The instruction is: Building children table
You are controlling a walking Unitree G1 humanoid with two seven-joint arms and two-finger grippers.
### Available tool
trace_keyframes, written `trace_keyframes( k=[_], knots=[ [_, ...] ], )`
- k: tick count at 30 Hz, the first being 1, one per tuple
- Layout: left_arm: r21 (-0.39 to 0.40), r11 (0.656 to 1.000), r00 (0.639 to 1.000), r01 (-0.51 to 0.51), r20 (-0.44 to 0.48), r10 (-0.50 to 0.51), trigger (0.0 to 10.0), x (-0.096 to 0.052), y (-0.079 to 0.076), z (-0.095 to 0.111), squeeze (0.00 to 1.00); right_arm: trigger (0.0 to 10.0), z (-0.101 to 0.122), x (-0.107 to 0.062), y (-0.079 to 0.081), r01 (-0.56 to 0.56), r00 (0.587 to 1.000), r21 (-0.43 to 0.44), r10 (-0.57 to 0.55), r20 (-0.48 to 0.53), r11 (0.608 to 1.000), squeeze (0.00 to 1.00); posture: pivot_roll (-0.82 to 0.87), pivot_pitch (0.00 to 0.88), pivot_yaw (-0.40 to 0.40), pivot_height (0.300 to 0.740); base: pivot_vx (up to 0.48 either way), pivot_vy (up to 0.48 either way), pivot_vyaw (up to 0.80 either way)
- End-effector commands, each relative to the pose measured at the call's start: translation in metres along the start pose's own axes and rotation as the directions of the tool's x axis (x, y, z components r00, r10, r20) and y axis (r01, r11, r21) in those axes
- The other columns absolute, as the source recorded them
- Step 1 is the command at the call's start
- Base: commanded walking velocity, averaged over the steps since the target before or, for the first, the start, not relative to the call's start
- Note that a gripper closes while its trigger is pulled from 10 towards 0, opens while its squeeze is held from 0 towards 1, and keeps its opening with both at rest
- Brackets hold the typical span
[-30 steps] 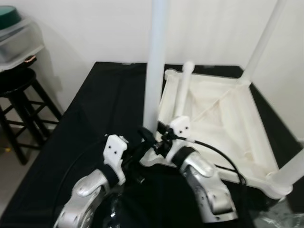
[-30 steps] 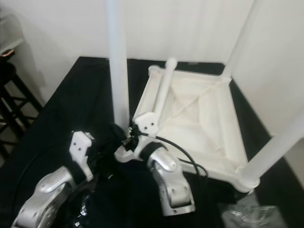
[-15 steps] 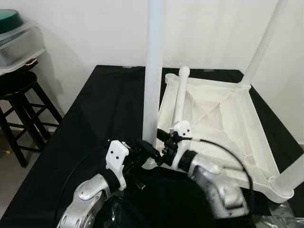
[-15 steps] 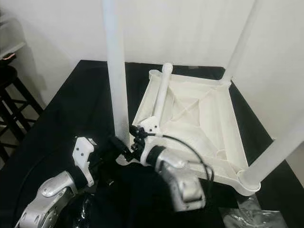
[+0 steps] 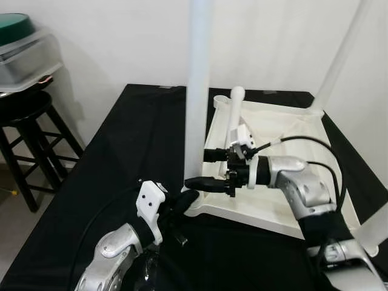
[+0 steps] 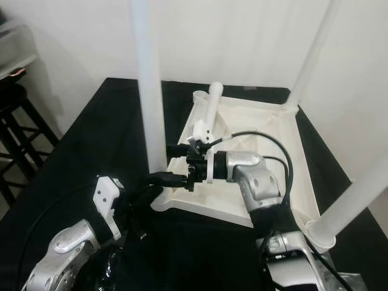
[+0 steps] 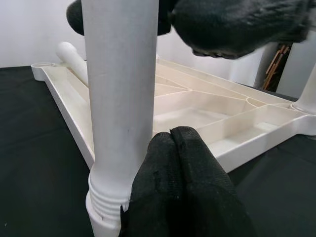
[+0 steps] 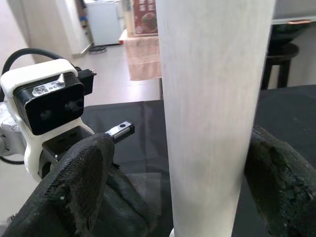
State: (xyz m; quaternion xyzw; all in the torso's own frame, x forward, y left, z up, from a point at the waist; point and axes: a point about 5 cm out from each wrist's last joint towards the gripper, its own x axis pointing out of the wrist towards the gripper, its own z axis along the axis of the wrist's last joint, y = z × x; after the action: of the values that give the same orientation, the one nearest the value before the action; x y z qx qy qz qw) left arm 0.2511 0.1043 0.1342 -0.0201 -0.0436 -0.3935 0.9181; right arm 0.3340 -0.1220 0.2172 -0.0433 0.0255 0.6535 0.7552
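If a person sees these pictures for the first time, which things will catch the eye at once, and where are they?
The white table top lies upside down on the black cloth, with a tall white leg standing at its near corner. The right gripper reaches in with its fingers open on either side of that leg, low down. The left gripper sits shut at the leg's base.

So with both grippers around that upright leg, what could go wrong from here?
1. The right gripper straddles the tall white plastic leg with open fingers; closing off-centre might tilt it in its corner socket.
2. The left gripper, shut, presses at the leg's threaded base; pushing could slide the upturned white plastic tabletop across the black cloth.
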Motion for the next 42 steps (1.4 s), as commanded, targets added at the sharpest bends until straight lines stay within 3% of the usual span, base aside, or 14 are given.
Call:
trace_keyframes(
  k=[1, 2, 5, 6, 15, 23, 24, 25, 26, 27, 35, 37, 41, 42],
  knots=[
    [0.021, 1.000, 1.000, 0.020, 0.009, -0.020, 10.0, -0.005, -0.001, 0.001, 0.00, 10.0, 0.000, 0.000, -0.002, -0.039, 0.999, 0.010, 0.039, -0.001, 0.999, 0.00, -0.02, 0.005, -0.050, 0.740, 0.000, 0.000, 0.00],
    [0.046, 0.999, 1.000, -0.002, 0.006, 0.001, 10.0, -0.011, 0.002, 0.000, 0.00, 2.6, 0.002, -0.002, -0.006, -0.054, 0.999, 0.018, 0.054, -0.001, 0.998, 0.00, -0.01, 0.006, -0.055, 0.740, 0.000, 0.000, 0.00],
    [0.046, 0.999, 1.000, -0.002, 0.006, 0.001, 10.0, -0.011, 0.002, 0.000, 0.00, 2.6, 0.002, -0.002, -0.006, -0.054, 0.999, 0.018, 0.054, -0.001, 0.998, 0.00, -0.01, 0.006, -0.055, 0.740, 0.000, 0.000, 0.00],
    [0.086, 0.996, 1.000, -0.020, -0.020, 0.022, 10.0, -0.020, 0.007, -0.003, 0.00, 0.0, 0.001, -0.004, -0.009, -0.065, 0.998, 0.030, 0.065, 0.004, 0.997, 0.00, -0.01, 0.007, -0.057, 0.740, 0.000, 0.000, 0.00],
    [0.177, 0.983, 0.995, -0.040, -0.081, 0.055, 10.0, -0.044, 0.008, -0.008, 0.00, 0.0, -0.016, -0.010, -0.005, -0.058, 0.998, 0.078, 0.057, 0.019, 0.995, 0.00, 0.00, 0.021, -0.052, 0.740, 0.000, 0.000, 0.00],
    [0.217, 0.974, 0.994, -0.059, -0.076, 0.077, 10.0, -0.051, 0.000, -0.007, 0.00, 0.0, -0.052, -0.013, 0.019, 0.181, 0.983, 0.129, -0.178, -0.036, 0.975, 0.00, -0.01, 0.044, -0.057, 0.740, 0.000, 0.000, 0.00],
    [0.224, 0.973, 0.994, -0.058, -0.076, 0.076, 10.0, -0.052, 0.000, -0.006, 0.00, 0.0, -0.068, 0.006, 0.028, 0.483, 0.875, 0.211, -0.478, -0.078, 0.850, 0.00, -0.02, 0.048, -0.053, 0.740, 0.000, 0.000, 0.00],
    [0.224, 0.973, 0.994, -0.058, -0.076, 0.076, 10.0, -0.052, 0.000, -0.006, 0.00, 0.0, -0.068, 0.006, 0.028, 0.483, 0.875, 0.211, -0.478, -0.078, 0.850, 0.00, -0.02, 0.048, -0.053, 0.740, 0.000, 0.000, 0.00],
    [0.234, 0.971, 0.995, -0.051, -0.074, 0.071, 10.0, -0.052, 0.000, -0.004, 0.00, 0.0, -0.088, 0.024, 0.061, 0.584, 0.810, 0.322, -0.559, -0.175, 0.745, 0.00, -0.01, 0.067, -0.042, 0.740, 0.000, 0.000, 0.00],
    [0.244, 0.969, 0.995, -0.038, -0.075, 0.058, 10.0, -0.052, 0.000, -0.003, 0.00, 0.0, -0.088, 0.028, 0.074, 0.672, 0.740, 0.278, -0.634, -0.224, 0.686, 0.00, -0.04, 0.068, -0.016, 0.740, 0.000, 0.000, 0.00],
    [0.291, 0.956, 0.995, 0.036, -0.098, -0.008, 10.0, -0.049, -0.003, 0.000, 0.00, 0.0, -0.088, 0.007, 0.059, 0.700, 0.708, 0.159, -0.651, -0.274, 0.696, 0.00, -0.03, 0.051, -0.012, 0.740, 0.000, 0.000, 0.00],
    [0.304, 0.951, 0.994, 0.051, -0.105, -0.020, 10.0, -0.048, -0.004, 0.001, 0.00, 10.0, -0.087, 0.001, 0.051, 0.720, 0.684, 0.128, -0.667, -0.295, 0.682, 0.00, -0.03, 0.051, -0.010, 0.740, 0.000, 0.000, 0.00],
    [0.304, 0.951, 0.994, 0.053, -0.108, -0.020, 10.0, -0.048, -0.005, 0.001, 0.00, 10.0, -0.082, -0.002, 0.045, 0.720, 0.685, 0.118, -0.675, -0.274, 0.683, 0.00, -0.03, 0.047, -0.004, 0.740, 0.000, 0.000, 0.00],
    [0.302, 0.952, 0.994, 0.050, -0.109, -0.018, 10.0, -0.048, -0.005, 0.000, 0.00, 10.0, -0.073, -0.005, 0.038, 0.718, 0.690, 0.116, -0.681, -0.246, 0.686, 1.00, -0.03, 0.046, -0.003, 0.740, 0.000, 0.000, 0.00]
  ],
)
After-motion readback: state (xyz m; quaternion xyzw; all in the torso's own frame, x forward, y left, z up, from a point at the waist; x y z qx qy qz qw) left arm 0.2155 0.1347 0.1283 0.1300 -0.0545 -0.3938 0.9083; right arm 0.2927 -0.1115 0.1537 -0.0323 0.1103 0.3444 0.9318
